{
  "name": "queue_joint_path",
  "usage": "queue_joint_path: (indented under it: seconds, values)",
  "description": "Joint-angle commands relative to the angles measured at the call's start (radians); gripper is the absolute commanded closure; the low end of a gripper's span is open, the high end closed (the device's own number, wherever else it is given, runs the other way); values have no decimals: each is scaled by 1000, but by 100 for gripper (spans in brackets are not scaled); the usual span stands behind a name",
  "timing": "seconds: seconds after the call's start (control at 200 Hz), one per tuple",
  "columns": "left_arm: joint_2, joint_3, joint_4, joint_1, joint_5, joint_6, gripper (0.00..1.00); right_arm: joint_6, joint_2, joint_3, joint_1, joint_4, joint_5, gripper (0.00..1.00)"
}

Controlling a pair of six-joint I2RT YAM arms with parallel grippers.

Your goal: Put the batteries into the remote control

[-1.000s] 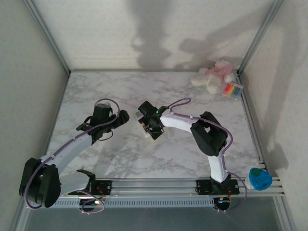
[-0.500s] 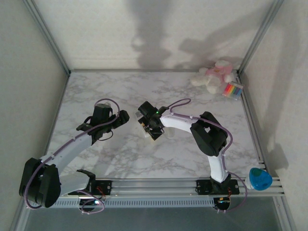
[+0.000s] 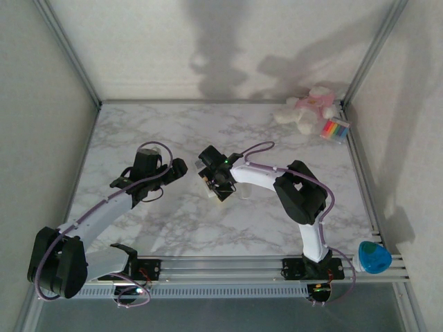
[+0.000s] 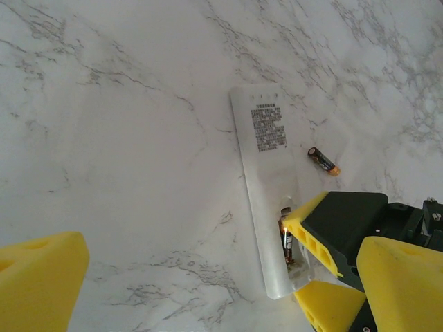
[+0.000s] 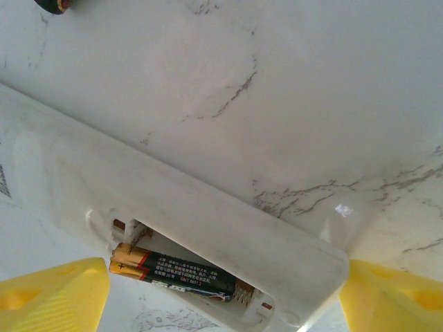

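Step, as I read it: one battery [image 5: 173,271] lies tilted in the open bay, not yet seated, second still to go. Right hand [image 5: 221,294] straddles the bay end of the remote control [image 5: 208,207], fingers apart and apparently clamping nothing, arm bent inward. The remote lies face down on the worktop [image 5: 311,83]. Loose battery [image 4: 323,160] sits just beside it. Next move calls for a pick, polarity match, then a press into the free slot. Left hand [image 3: 174,169] is spread wide, hovering left.

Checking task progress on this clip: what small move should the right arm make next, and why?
Probably raise the open right gripper clear of the remote control and move toward the loose battery beside it: one battery sits inside the remote, and the other slot looks empty.
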Motion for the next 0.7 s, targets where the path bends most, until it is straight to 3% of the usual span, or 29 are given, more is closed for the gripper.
queue_joint_path:
  seconds: [0.0,0.696]
  values:
    - [-4,-14,14,4,12,14,0,0,-9,-4,-1,-6,9,16]
    - [-2,-19,16,5,4,13,0,-21,-5,-31,13,-25,-27,21]
